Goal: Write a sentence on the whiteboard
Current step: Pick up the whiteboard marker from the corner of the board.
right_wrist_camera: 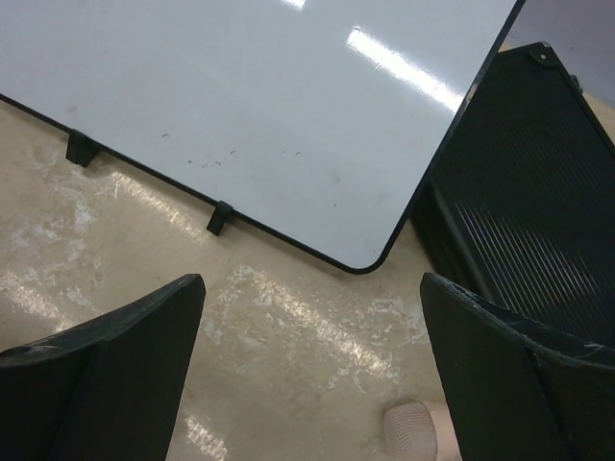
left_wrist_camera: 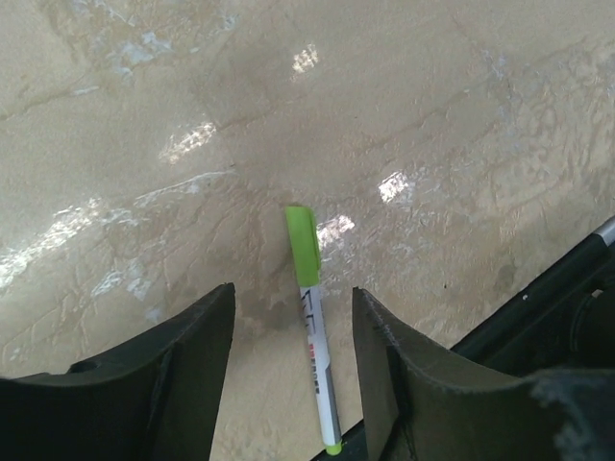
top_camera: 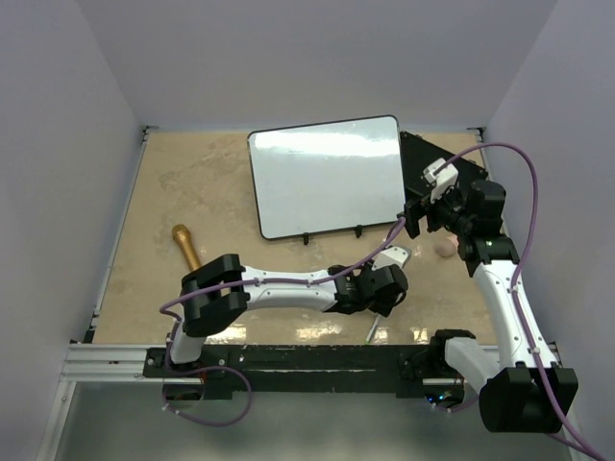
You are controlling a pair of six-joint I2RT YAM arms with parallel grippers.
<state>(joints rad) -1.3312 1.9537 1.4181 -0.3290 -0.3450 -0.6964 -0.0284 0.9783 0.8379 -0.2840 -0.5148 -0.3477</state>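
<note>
On beige counter point(top_camera: 192, 182) between white walls point(top_camera: 317, 58): whiteboard point(top_camera: 327, 178), black board point(top_camera: 452, 163) beside, gold cylinder point(top_camera: 186, 247); left end effector point(left_wrist_camera: 293, 291) parted astride green-capped marker point(left_wrist_camera: 304, 245); right end effector point(right_wrist_camera: 312, 279) spread, empty.

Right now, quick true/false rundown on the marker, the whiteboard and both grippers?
1. The marker lies flat on the table between the fingers of the left gripper, with a gap on each side. True.
2. The right gripper holds the marker. False: it is open and empty, above the whiteboard's near corner.
3. The whiteboard carries a written sentence. False: only a few faint specks show.
4. A flat black board lies at the whiteboard's right side. True.
5. The marker is uncapped. False: its green cap is on.
</note>
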